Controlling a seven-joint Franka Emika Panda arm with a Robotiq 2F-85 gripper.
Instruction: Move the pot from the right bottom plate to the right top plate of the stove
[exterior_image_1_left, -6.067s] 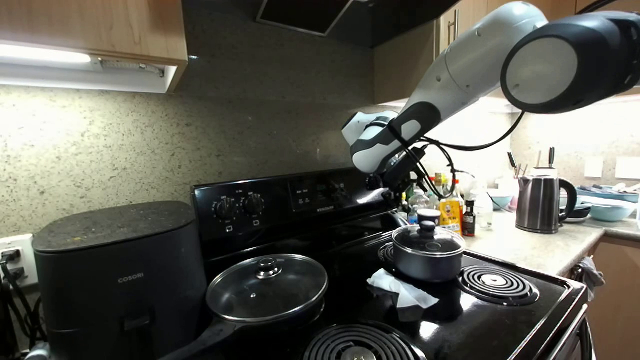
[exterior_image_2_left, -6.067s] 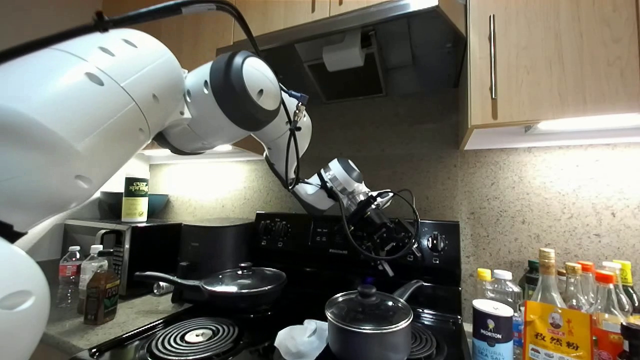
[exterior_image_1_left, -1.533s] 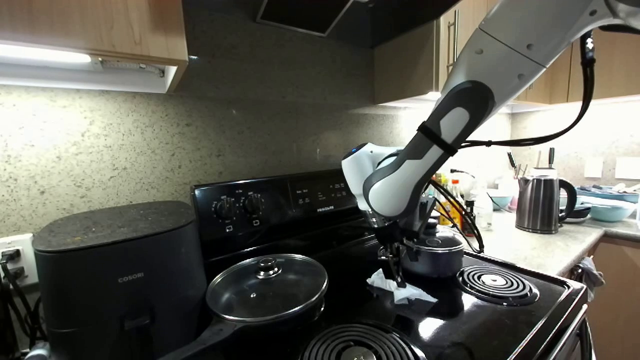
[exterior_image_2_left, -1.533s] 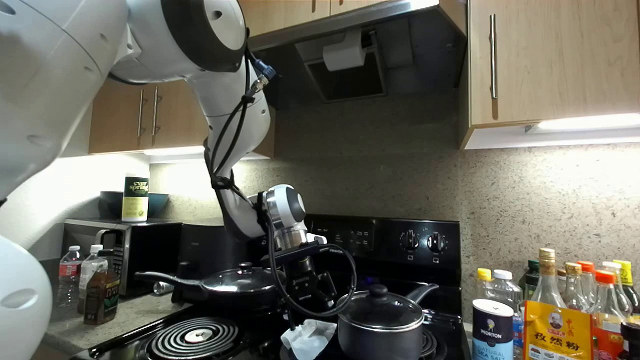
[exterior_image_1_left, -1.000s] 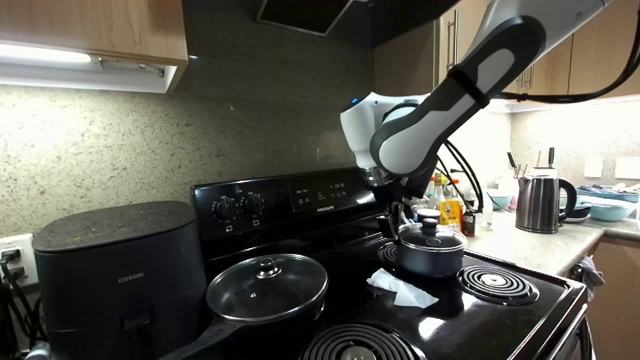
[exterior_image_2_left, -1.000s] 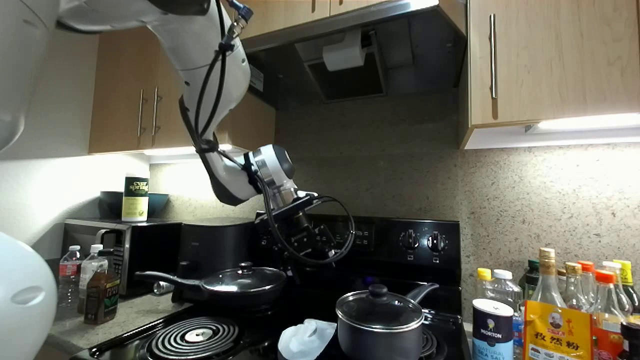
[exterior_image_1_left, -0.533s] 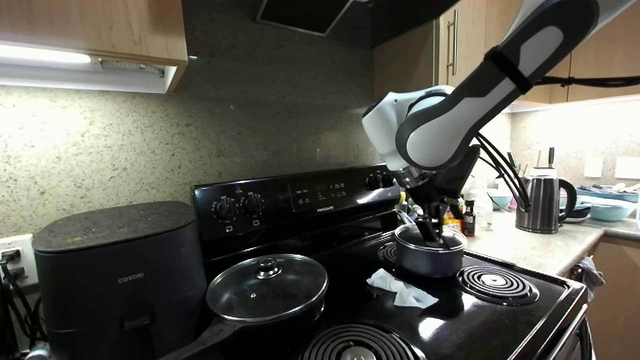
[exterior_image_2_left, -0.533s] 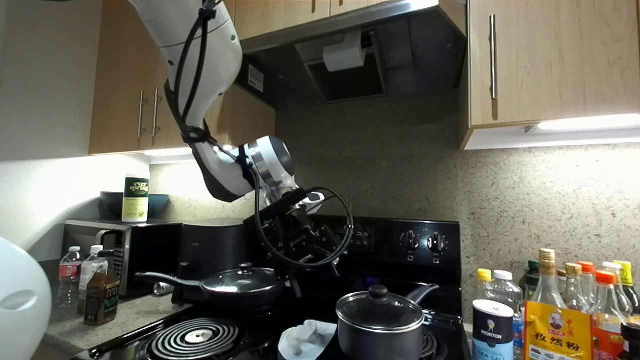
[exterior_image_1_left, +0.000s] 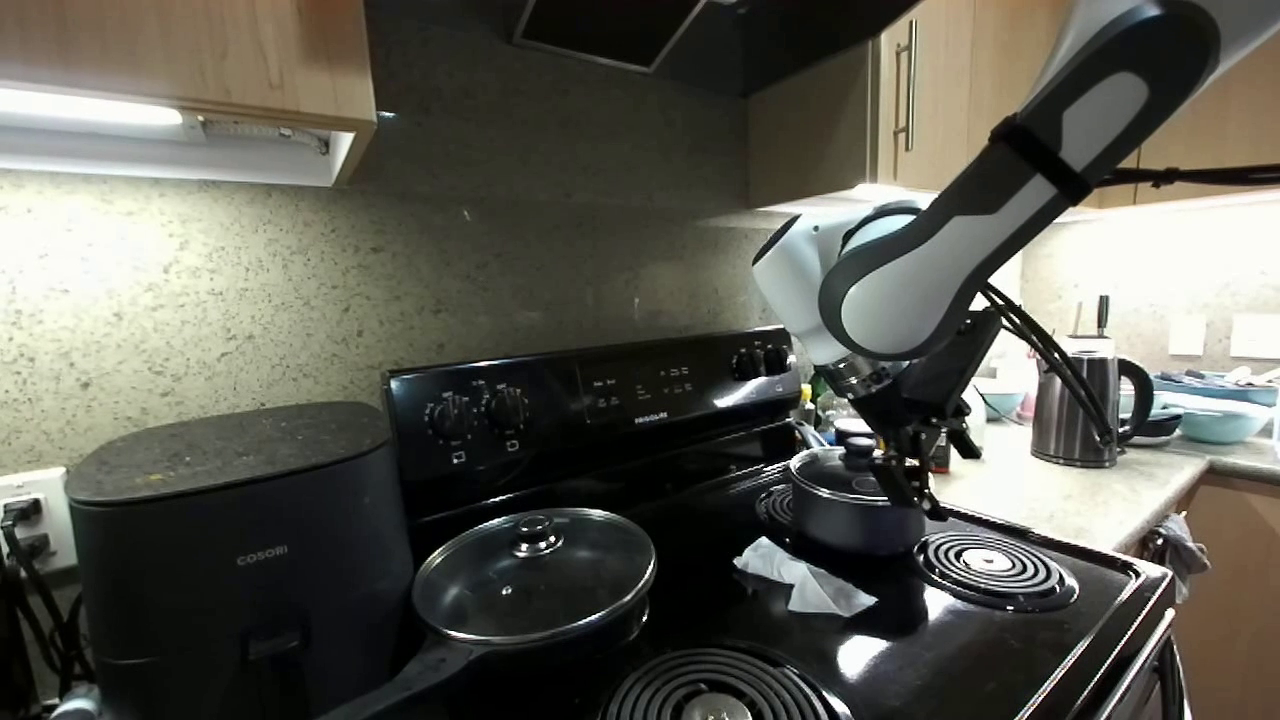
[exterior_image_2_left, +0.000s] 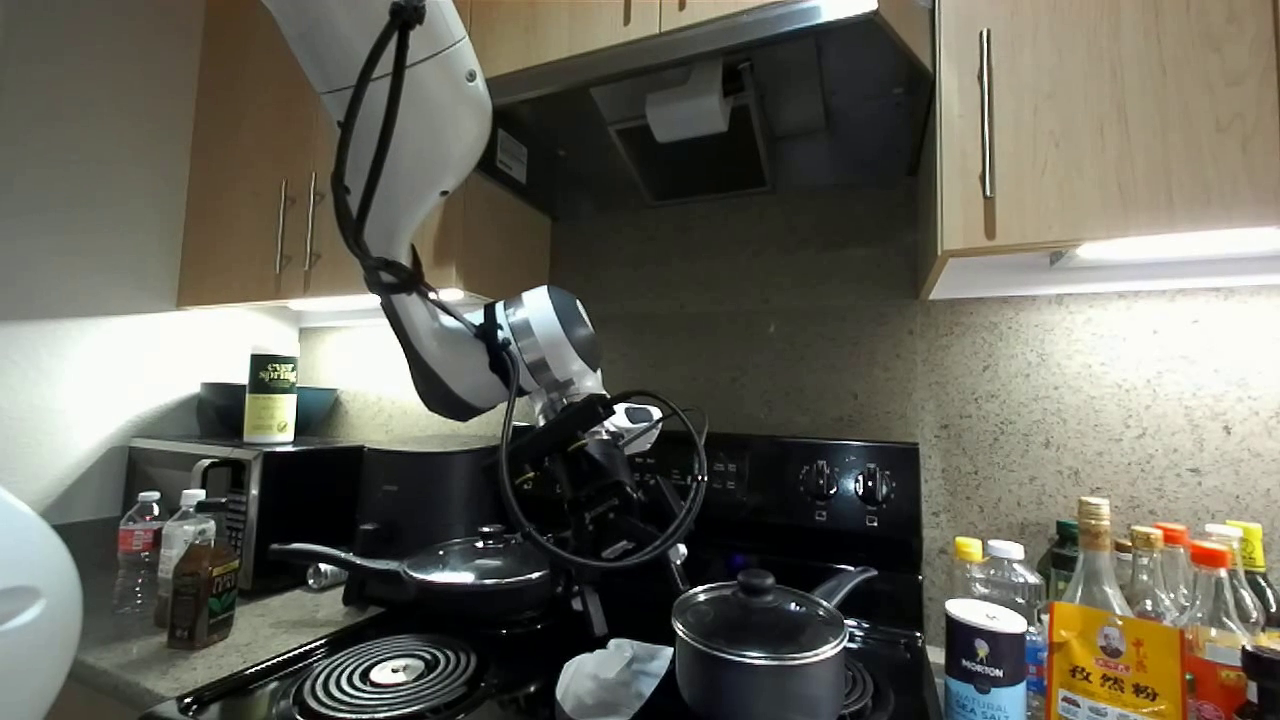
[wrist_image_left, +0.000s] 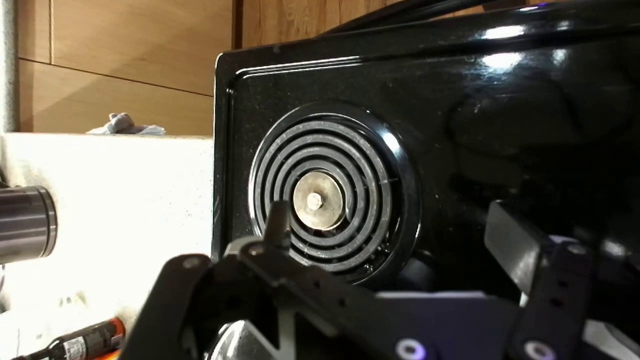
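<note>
The pot (exterior_image_1_left: 855, 520), dark with a knobbed glass lid, stands upright on the black stove (exterior_image_1_left: 960, 670); it also shows in an exterior view (exterior_image_2_left: 760, 665), its handle (exterior_image_2_left: 845, 585) pointing to the back. The right top plate (exterior_image_1_left: 774, 504) is largely hidden behind the pot; a part shows beside it (exterior_image_2_left: 858, 688). I cannot tell whether the pot rests on it. The right bottom plate (exterior_image_1_left: 990, 562) is bare and lies below my gripper in the wrist view (wrist_image_left: 325, 192). My gripper (wrist_image_left: 395, 227) is open and empty, above and beside the pot in both exterior views (exterior_image_1_left: 925, 490) (exterior_image_2_left: 637, 592).
A crumpled white paper (exterior_image_2_left: 612, 680) lies against the pot's side. A glass-lidded pan (exterior_image_1_left: 535, 580) stands on the left rear. A black air fryer (exterior_image_1_left: 235, 560) is beside the stove. Salt (exterior_image_2_left: 985, 655), a yellow packet (exterior_image_2_left: 1115, 660) and bottles stand on the counter. The range hood (exterior_image_2_left: 700, 120) hangs above.
Since 6.1 s ago the pot has shifted slightly. My gripper came down by the paper, rose, then moved across toward the right bottom plate. The pot is still over the last second.
</note>
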